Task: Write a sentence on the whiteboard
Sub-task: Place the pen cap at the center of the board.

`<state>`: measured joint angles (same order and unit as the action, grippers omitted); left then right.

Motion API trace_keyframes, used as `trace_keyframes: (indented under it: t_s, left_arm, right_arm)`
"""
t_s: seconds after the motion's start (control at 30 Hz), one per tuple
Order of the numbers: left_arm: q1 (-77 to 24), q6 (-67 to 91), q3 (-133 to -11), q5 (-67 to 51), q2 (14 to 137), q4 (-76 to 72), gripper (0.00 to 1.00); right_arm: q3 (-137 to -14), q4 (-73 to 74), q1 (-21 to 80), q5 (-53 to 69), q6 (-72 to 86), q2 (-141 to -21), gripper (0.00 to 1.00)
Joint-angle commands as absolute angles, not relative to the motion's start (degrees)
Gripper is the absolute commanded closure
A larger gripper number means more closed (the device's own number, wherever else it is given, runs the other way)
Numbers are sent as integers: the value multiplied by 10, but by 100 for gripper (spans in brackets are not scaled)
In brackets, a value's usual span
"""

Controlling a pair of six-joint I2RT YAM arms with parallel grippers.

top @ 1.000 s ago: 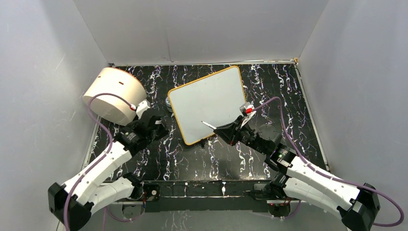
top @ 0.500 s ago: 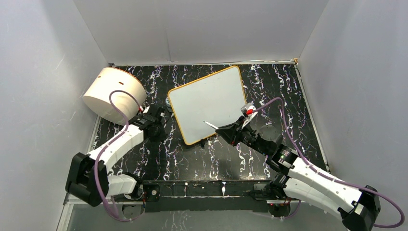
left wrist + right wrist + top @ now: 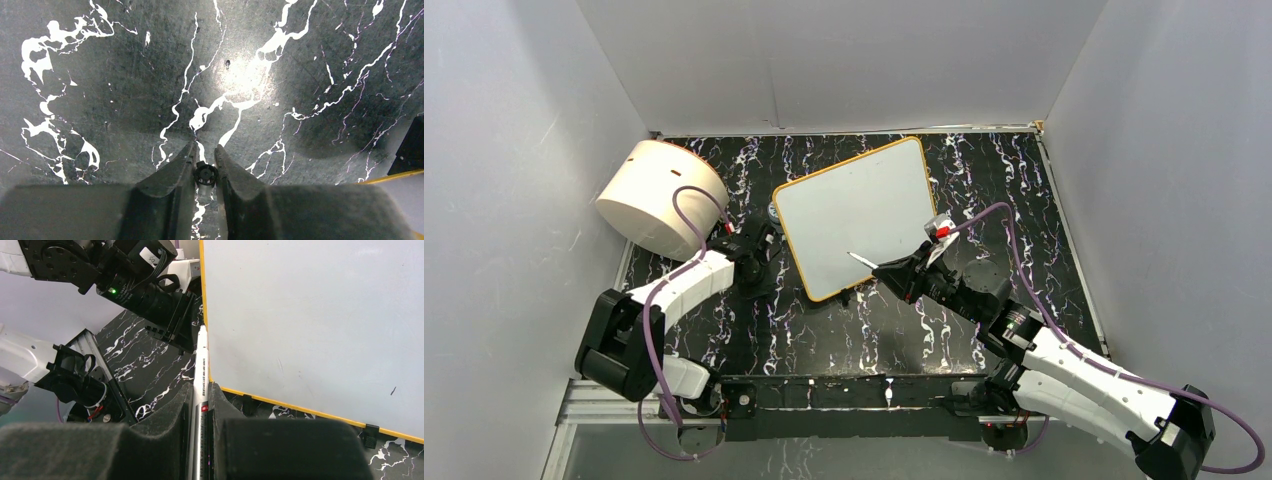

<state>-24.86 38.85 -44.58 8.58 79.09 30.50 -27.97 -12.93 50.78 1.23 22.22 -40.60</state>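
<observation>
The whiteboard (image 3: 854, 215) lies tilted on the black marbled table, with an orange-yellow rim. Its face (image 3: 310, 315) is blank; the sentence does not show. My right gripper (image 3: 894, 272) is shut on a white marker (image 3: 860, 260) just off the board's near edge. The marker's tip rests over the board's lower part. In the right wrist view the marker (image 3: 201, 365) runs out between the jaws of the right gripper (image 3: 201, 390) along the board's rim. My left gripper (image 3: 759, 258) is low over the table, left of the board. In the left wrist view the left gripper (image 3: 205, 150) is opening around a small black round cap (image 3: 205, 173).
A big cream cylinder (image 3: 661, 198) lies at the far left, behind my left arm. A black clip foot (image 3: 412, 145) and a bit of the board's yellow rim (image 3: 395, 176) show at the right of the left wrist view. Grey walls enclose the table.
My left arm has lowered its gripper toward the table. The right gripper and marker have barely moved.
</observation>
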Motion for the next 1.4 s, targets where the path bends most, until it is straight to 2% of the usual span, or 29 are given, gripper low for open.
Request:
trace_keyframes:
  t_s: [0.0, 0.13, 0.27, 0.43, 0.53, 0.67, 0.9, 1.03, 1.2, 1.37]
  left_arm:
    - [-245, 377, -437, 95, 796, 304, 79]
    - [-245, 378, -431, 98, 802, 302, 72]
    - [-245, 382, -428, 102, 796, 300, 69]
    - [-245, 383, -437, 114, 751, 305, 61]
    - [-245, 377, -446, 130, 710, 307, 51]
    - [-244, 352, -447, 162, 643, 291, 47]
    - [-243, 301, -463, 175, 575, 229, 27]
    - [-242, 262, -489, 168, 567, 180, 23]
    - [-228, 220, -524, 121, 581, 113, 15]
    - [-163, 228, -552, -35, 605, 47, 14]
  right_arm:
    - [-309, -143, 510, 3, 216, -403, 100]
    - [-311, -144, 509, 3, 217, -407, 100]
    - [-311, -144, 510, 4, 219, -408, 100]
    - [-316, -137, 510, 3, 214, -410, 100]
    - [-322, -128, 509, -8, 207, -414, 100]
    - [-334, -122, 509, -12, 198, -423, 100]
    - [-362, -109, 509, -10, 181, -441, 100]
    - [-377, -100, 509, -13, 172, -444, 100]
    - [-401, -75, 509, -24, 157, -450, 100]
    - [-408, -67, 509, -27, 152, -451, 100]
